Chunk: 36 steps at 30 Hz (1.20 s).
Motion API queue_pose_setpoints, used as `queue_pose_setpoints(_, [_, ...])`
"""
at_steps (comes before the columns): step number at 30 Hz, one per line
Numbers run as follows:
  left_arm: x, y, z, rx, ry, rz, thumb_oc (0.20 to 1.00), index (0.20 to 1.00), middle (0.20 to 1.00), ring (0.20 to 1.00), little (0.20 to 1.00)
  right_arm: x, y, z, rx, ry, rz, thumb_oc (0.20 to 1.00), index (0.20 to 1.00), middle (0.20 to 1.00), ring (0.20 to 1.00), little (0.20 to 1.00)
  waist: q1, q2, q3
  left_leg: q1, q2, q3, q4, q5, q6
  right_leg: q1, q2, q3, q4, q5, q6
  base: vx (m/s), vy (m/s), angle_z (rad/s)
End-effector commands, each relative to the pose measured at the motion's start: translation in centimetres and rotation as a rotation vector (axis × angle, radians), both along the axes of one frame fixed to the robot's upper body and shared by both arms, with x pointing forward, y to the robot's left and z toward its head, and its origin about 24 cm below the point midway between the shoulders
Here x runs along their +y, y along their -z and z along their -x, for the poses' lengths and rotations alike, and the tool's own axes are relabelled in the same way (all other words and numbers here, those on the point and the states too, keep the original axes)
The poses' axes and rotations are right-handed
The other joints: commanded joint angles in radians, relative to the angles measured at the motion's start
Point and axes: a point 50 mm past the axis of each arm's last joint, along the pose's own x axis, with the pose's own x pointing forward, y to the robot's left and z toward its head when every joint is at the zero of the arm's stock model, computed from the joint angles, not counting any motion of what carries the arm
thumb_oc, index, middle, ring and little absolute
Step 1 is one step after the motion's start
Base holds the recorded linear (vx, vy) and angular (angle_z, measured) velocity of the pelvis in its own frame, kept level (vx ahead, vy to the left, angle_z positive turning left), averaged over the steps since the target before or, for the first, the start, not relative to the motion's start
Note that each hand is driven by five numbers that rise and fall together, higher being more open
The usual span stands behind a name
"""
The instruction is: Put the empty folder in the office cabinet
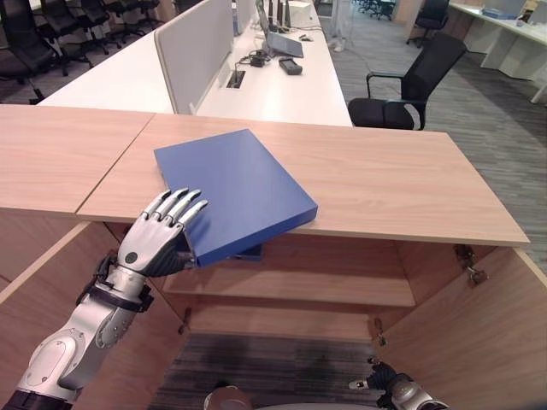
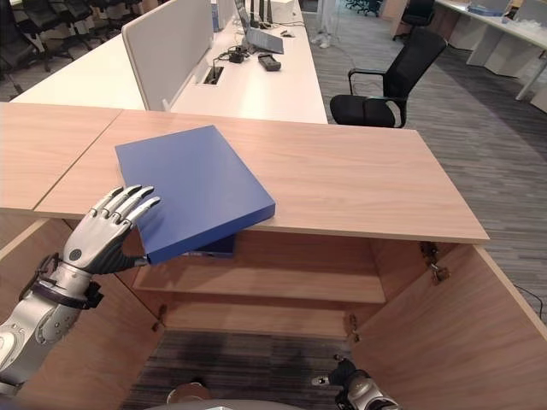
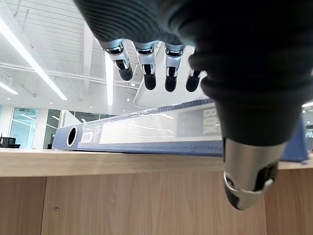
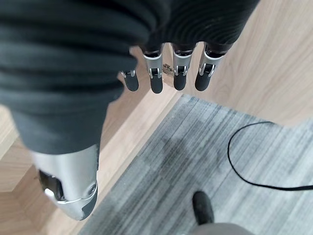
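A flat blue folder (image 1: 235, 188) lies on the wooden top of the office cabinet (image 1: 385, 179), its near corner jutting out over the front edge. My left hand (image 1: 158, 239) is at that overhanging corner with straight fingers (image 3: 146, 73) over the folder's top and the thumb lower, in front of the folder's spine (image 3: 146, 132); the hand is open. The cabinet stands open below, with an inner shelf (image 1: 342, 286) showing. My right hand (image 1: 402, 391) hangs low by the floor in front of the cabinet, fingers (image 4: 156, 81) relaxed and holding nothing.
The cabinet's right door (image 1: 479, 333) and left door (image 1: 43, 290) swing out toward me on either side. Behind the cabinet is a long white desk with a divider panel (image 1: 192, 51) and a black office chair (image 1: 410, 85) on grey carpet.
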Motion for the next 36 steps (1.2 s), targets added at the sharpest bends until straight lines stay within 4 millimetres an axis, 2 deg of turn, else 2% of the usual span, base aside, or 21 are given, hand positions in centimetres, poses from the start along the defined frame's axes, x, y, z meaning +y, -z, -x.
queue_pose_setpoints(1, [-0.2,-1.2,-0.6,-0.037,0.038,-0.091,1.0,1.0,1.0,1.0,1.0,0.7,-0.9,-2.5,-0.092,-0.056,0.002,1.0,1.0,1.0,1.0,1.0,-0.003,-0.029,-0.013,-0.073,0.09,0.002,0.15,-0.025,-0.064,0.082,0.012,0.093,-0.153,0.116,0.033,0.0,0.013,-0.07])
queue_pose_setpoints(8, [-0.4,0.0,-1.8,-0.01,0.028,-0.137,1.0,1.0,1.0,1.0,1.0,0.5,-0.9,-2.5,-0.092,-0.064,0.014,1.0,1.0,1.0,1.0,1.0,-0.019,-0.027,-0.02,-0.072,0.091,0.013,0.156,-0.026,-0.063,0.081,0.009,0.098,-0.151,0.116,0.034,0.0,0.008,-0.06])
queue_pose_setpoints(19, [0.8,2.7,-3.3,0.042,-0.089,-0.216,1.0,1.0,1.0,1.0,1.0,0.2,-0.9,-2.3,-0.089,-0.085,0.035,1.0,1.0,1.0,1.0,1.0,-0.037,-0.027,-0.025,-0.067,0.099,0.033,0.171,-0.03,-0.064,0.079,0.004,0.103,-0.145,0.116,0.033,0.0,0.009,-0.06])
queue_pose_setpoints(20, [0.8,2.9,-3.5,0.045,-0.095,-0.22,0.875,0.875,0.875,0.875,0.875,0.2,-0.9,-2.3,-0.089,-0.087,0.035,1.0,1.0,1.0,1.0,1.0,-0.039,-0.026,-0.025,-0.067,0.1,0.034,0.17,-0.03,-0.064,0.078,0.004,0.104,-0.145,0.115,0.034,0.0,0.006,-0.08])
queue_pose_setpoints(21, [0.8,3.0,-3.6,0.047,-0.097,-0.222,0.595,0.595,0.595,0.595,0.595,0.2,-1.0,-2.4,-0.091,-0.086,0.035,1.0,1.0,1.0,1.0,1.0,-0.04,-0.025,-0.025,-0.067,0.1,0.036,0.171,-0.03,-0.064,0.078,0.003,0.103,-0.144,0.116,0.034,0.0,0.006,-0.08])
queue_pose_setpoints(22, [0.8,3.0,-3.6,0.046,-0.097,-0.222,0.595,0.595,0.595,0.595,0.595,0.2,-1.0,-2.4,-0.091,-0.085,0.035,1.0,1.0,1.0,1.0,1.0,-0.039,-0.025,-0.025,-0.067,0.1,0.036,0.171,-0.03,-0.064,0.078,0.003,0.103,-0.144,0.115,0.034,0.0,0.005,-0.08])
queue_pose_setpoints(23, [0.8,3.0,-3.7,0.044,-0.105,-0.22,0.2,0.2,0.2,0.2,0.2,0.1,-1.0,-2.4,-0.092,-0.088,0.038,1.0,1.0,1.0,1.0,1.0,-0.041,-0.024,-0.025,-0.067,0.101,0.038,0.173,-0.03,-0.064,0.078,0.002,0.102,-0.143,0.116,0.034,0.0,0.001,-0.05])
queue_pose_setpoints(29, [0.7,3.2,-3.4,0.052,-0.125,-0.135,0.2,0.2,0.2,0.2,0.2,0.1,-0.9,-2.3,-0.092,-0.077,0.038,1.0,1.0,1.0,1.0,1.0,-0.038,-0.026,-0.021,-0.072,0.105,0.041,0.182,-0.031,-0.063,0.077,0.002,0.1,-0.142,0.116,0.032,0.0,0.0,-0.01])
queue_pose_setpoints(32, [0.3,3.5,-2.3,0.086,-0.131,0.042,0.2,0.2,0.2,0.2,0.2,-0.1,-0.9,-2.2,-0.093,-0.057,0.041,1.0,1.0,1.0,1.0,1.0,-0.032,-0.027,-0.016,-0.076,0.105,0.04,0.185,-0.029,-0.062,0.078,0.001,0.094,-0.142,0.116,0.031,0.0,0.0,0.0])
queue_pose_setpoints(33, [-0.1,3.6,-1.4,0.109,-0.126,0.188,0.2,0.2,0.2,0.2,0.2,0.0,-0.9,-2.1,-0.089,-0.038,0.034,1.0,1.0,1.0,1.0,1.0,-0.023,-0.03,-0.011,-0.08,0.105,0.036,0.186,-0.026,-0.061,0.079,0.001,0.089,-0.143,0.116,0.031,0.0,0.0,0.0])
queue_pose_setpoints(35, [-0.5,3.6,-0.4,0.137,-0.109,0.334,0.2,0.2,0.2,0.2,0.2,0.0,-0.7,-1.8,-0.08,-0.018,0.026,1.0,1.0,1.0,1.0,1.0,-0.017,-0.031,-0.006,-0.082,0.104,0.035,0.187,-0.025,-0.059,0.079,0.001,0.084,-0.143,0.116,0.031,0.0,-0.006,-0.03])
queue_pose_setpoints(36, [-0.4,3.5,-0.3,0.14,-0.109,0.34,0.2,0.2,0.2,0.2,0.2,0.0,-0.7,-1.8,-0.079,-0.019,0.027,1.0,1.0,1.0,1.0,1.0,-0.019,-0.03,-0.007,-0.082,0.104,0.034,0.187,-0.025,-0.059,0.08,0.001,0.084,-0.143,0.116,0.031,0.0,0.0,0.0])
